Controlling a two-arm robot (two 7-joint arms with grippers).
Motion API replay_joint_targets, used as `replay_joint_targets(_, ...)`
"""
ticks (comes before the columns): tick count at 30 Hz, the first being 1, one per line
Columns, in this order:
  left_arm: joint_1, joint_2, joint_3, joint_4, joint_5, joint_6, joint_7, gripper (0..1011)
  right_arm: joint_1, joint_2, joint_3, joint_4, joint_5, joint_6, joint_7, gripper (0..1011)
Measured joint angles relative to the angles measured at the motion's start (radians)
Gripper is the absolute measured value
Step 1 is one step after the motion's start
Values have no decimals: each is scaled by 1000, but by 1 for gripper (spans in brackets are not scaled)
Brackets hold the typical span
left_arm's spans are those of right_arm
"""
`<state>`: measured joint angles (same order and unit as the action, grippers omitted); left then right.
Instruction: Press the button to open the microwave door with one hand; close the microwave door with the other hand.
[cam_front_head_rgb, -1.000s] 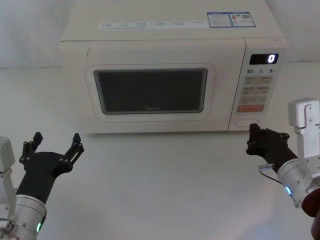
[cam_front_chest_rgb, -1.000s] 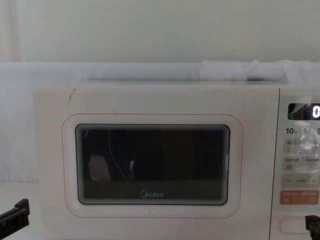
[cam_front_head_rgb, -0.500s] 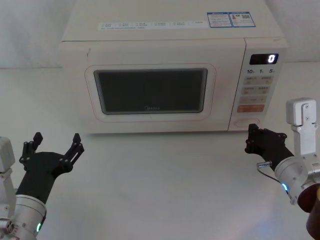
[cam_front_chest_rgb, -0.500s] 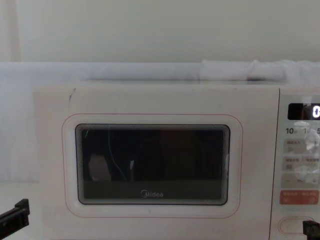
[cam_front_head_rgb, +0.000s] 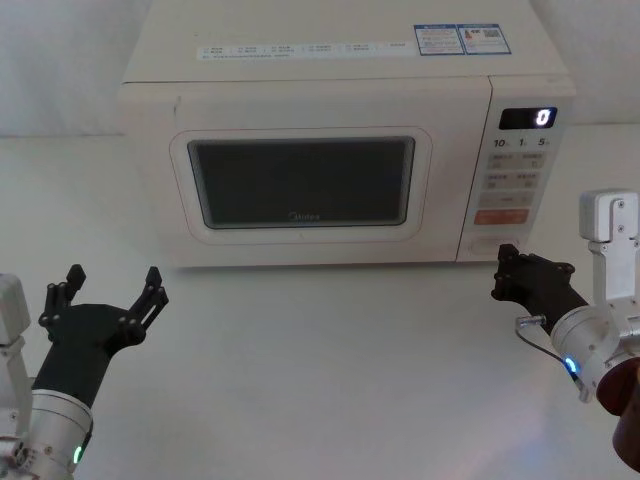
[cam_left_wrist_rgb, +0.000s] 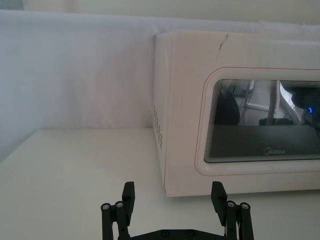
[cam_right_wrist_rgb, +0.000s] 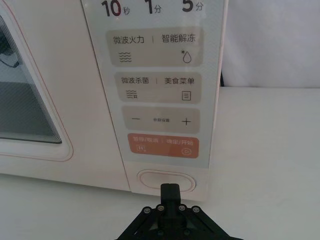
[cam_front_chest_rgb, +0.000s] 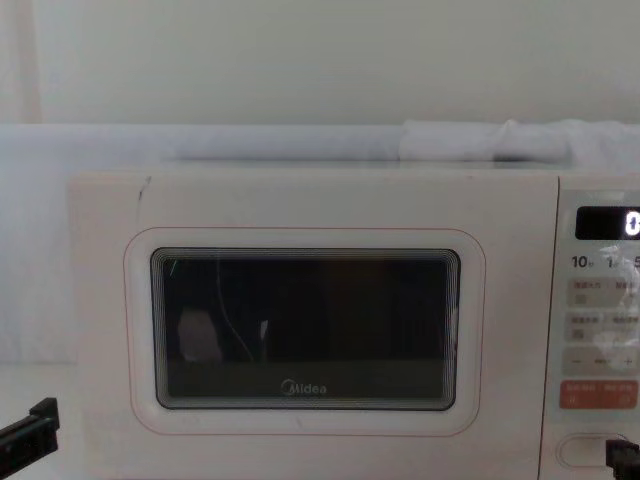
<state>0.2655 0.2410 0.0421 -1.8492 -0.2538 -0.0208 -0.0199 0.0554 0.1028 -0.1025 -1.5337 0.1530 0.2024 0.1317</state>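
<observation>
The cream-white microwave (cam_front_head_rgb: 340, 60) stands at the back of the table, and the microwave door (cam_front_head_rgb: 300, 190) with its dark window lies flush with the front. The pill-shaped button (cam_right_wrist_rgb: 165, 181) sits lowest on the control panel, below the orange key (cam_right_wrist_rgb: 162, 146). My right gripper (cam_right_wrist_rgb: 170, 190) is shut, its single black tip pointing at the button's lower edge; contact cannot be told. In the head view the right gripper (cam_front_head_rgb: 504, 264) hovers just in front of the button (cam_front_head_rgb: 497, 243). My left gripper (cam_front_head_rgb: 110, 289) stands open, well short of the door's left side.
The microwave's left side wall (cam_left_wrist_rgb: 162, 130) and the white tabletop (cam_front_head_rgb: 320, 340) lie ahead of the left gripper (cam_left_wrist_rgb: 172, 196). A white backdrop cloth (cam_front_chest_rgb: 300, 60) hangs behind the oven. The display (cam_front_head_rgb: 528, 117) reads 0.
The right gripper has shifted only slightly in front of the button, dipping and edging left. The door stays closed and the left arm has not moved.
</observation>
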Motion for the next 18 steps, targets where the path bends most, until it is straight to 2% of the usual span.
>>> replay_joint_targets(18, 0, 0, 0, 0, 0, 0, 0, 1001, 30, 1, -20, 31, 7, 1, -1, 0)
